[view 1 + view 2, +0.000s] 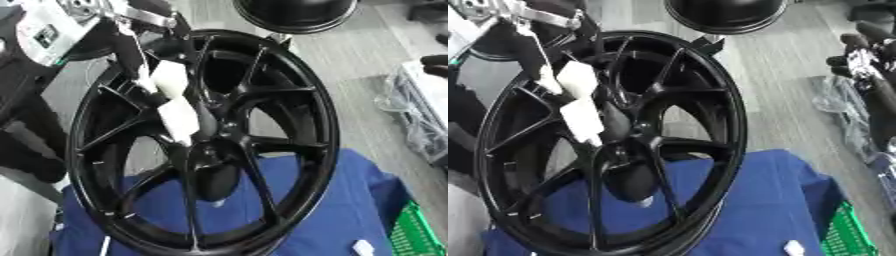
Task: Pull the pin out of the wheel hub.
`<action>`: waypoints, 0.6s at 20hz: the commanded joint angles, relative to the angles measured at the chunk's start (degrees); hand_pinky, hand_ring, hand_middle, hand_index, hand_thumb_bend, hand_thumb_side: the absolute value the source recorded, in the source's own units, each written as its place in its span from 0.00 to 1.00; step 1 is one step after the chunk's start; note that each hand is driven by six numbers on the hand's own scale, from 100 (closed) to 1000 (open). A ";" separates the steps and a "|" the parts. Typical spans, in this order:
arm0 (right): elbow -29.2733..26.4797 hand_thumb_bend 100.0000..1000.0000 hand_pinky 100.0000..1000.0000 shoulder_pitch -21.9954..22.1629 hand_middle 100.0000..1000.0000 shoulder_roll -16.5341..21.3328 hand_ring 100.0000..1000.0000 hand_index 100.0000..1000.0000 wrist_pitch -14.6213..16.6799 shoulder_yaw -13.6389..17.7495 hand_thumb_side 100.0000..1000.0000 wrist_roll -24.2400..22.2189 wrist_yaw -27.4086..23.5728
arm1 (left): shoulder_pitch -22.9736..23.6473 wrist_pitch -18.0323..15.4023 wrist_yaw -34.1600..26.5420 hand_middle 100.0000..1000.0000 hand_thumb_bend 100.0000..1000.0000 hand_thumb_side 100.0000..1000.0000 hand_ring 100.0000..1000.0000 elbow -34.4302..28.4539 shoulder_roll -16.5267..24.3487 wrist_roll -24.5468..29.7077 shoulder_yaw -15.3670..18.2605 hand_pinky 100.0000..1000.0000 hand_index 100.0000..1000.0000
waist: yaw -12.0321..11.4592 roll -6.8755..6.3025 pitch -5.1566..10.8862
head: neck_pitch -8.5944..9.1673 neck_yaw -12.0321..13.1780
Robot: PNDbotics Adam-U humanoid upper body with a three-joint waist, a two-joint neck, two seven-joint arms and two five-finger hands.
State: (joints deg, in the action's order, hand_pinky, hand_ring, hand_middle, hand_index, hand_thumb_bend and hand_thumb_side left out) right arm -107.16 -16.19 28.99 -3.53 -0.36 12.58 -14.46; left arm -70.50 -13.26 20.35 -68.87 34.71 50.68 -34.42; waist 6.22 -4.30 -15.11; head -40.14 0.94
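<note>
A: Item one, the wheel?
B: Black, multi-spoke, standing nearly upright and tilted, its lower rim on a blue cloth that covers the bench. The hub sits at the centre, where the spokes meet.

A: Item two, the left hand?
B: It comes in from the upper left, black arm with silver fittings above it. A white, two-part object at the hand runs down across the face of the wheel, one segment above the other, and its lower end lies just above and left of the hub. A dark part of the hand lies beside it, toward the hub.

A: State of the hand's fingers?
B: Cannot tell. Whether they close on anything at the hub is hidden by black on black.

A: The pin?
B: Not made out. Nothing distinct shows at the hub apart from a dark rounded shape just below it, behind the spokes.

A: Right hand?
B: Shows partly in both views, cut off at the right edge near the top.

A: Other entries?
B: A green crate at the lower right corner, beside the cloth. A small white piece on the cloth near it. A round black object at the top edge, behind the wheel. Clear plastic wrap on the floor to the right.
</note>
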 commanded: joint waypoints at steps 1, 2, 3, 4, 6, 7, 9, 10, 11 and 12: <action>-0.57 0.00 0.74 -0.84 0.77 1.30 0.67 0.89 0.17 0.46 0.51 -0.14 -0.26 | -0.90 -0.13 -1.80 0.64 0.41 0.19 0.76 -0.01 0.70 1.29 0.22 0.75 0.67 | 0.06 0.21 1.53 | 0.12 0.22; -0.56 0.00 0.74 -0.85 0.77 1.30 0.67 0.89 0.17 0.45 0.51 -0.14 -0.27 | -0.90 0.29 -2.27 0.63 0.37 0.17 0.75 -0.04 0.67 1.29 0.14 0.74 0.64 | 0.06 0.20 1.53 | 0.07 0.25; -0.55 0.00 0.74 -0.85 0.77 1.31 0.67 0.89 0.17 0.43 0.51 -0.16 -0.27 | -0.91 0.68 -2.61 0.62 0.35 0.14 0.75 -0.14 0.67 1.29 0.02 0.74 0.60 | 0.07 0.19 1.54 | 0.04 0.27; -0.55 0.00 0.74 -0.86 0.77 1.32 0.67 0.89 0.18 0.42 0.51 -0.18 -0.26 | -0.92 0.99 -2.75 0.60 0.32 0.12 0.74 -0.30 0.69 1.29 -0.13 0.74 0.58 | 0.07 0.18 1.55 | 0.02 0.28; -0.56 0.00 0.74 -0.88 0.77 1.33 0.67 0.89 0.20 0.43 0.51 -0.16 -0.28 | -0.89 1.41 -2.60 0.58 0.28 0.07 0.72 -0.63 0.77 1.29 -0.41 0.73 0.55 | 0.08 0.16 1.56 | -0.02 0.31; -0.57 0.00 0.74 -0.90 0.77 1.33 0.67 0.89 0.21 0.43 0.51 -0.13 -0.30 | -0.84 1.55 -2.39 0.56 0.26 0.04 0.71 -0.73 0.85 1.29 -0.52 0.71 0.53 | 0.09 0.15 1.57 | -0.01 0.35; -0.59 0.00 0.74 -0.92 0.77 1.35 0.67 0.89 0.22 0.42 0.51 -0.09 -0.36 | -0.65 1.66 -2.06 0.52 0.22 0.00 0.67 -0.81 0.98 1.29 -0.74 0.69 0.48 | 0.09 0.13 1.58 | 0.02 0.40; -0.59 0.00 0.74 -0.92 0.77 1.37 0.67 0.89 0.22 0.41 0.51 -0.09 -0.37 | -0.58 1.65 -1.96 0.51 0.18 0.00 0.66 -0.85 1.05 1.29 -0.86 0.69 0.46 | 0.09 0.12 1.59 | 0.01 0.42; -0.59 0.00 0.74 -0.91 0.77 1.38 0.67 0.89 0.21 0.39 0.51 -0.08 -0.38 | -0.53 1.62 -1.87 0.51 0.18 0.00 0.66 -0.90 1.12 1.29 -0.95 0.69 0.46 | 0.08 0.11 1.60 | 0.00 0.42; -0.59 0.00 0.74 -0.89 0.77 1.40 0.67 0.89 0.20 0.37 0.51 -0.09 -0.37 | -0.50 1.62 -1.77 0.48 0.13 0.00 0.63 -0.97 1.21 1.29 -0.97 0.67 0.42 | 0.05 0.11 1.60 | -0.01 0.43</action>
State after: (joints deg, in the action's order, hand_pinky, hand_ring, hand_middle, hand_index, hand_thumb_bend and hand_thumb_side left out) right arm -107.16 -16.45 28.99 -3.51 -0.36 12.59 -14.46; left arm -70.47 -11.41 18.10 -69.37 34.73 51.58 -35.44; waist 6.25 -4.44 -14.98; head -40.17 1.18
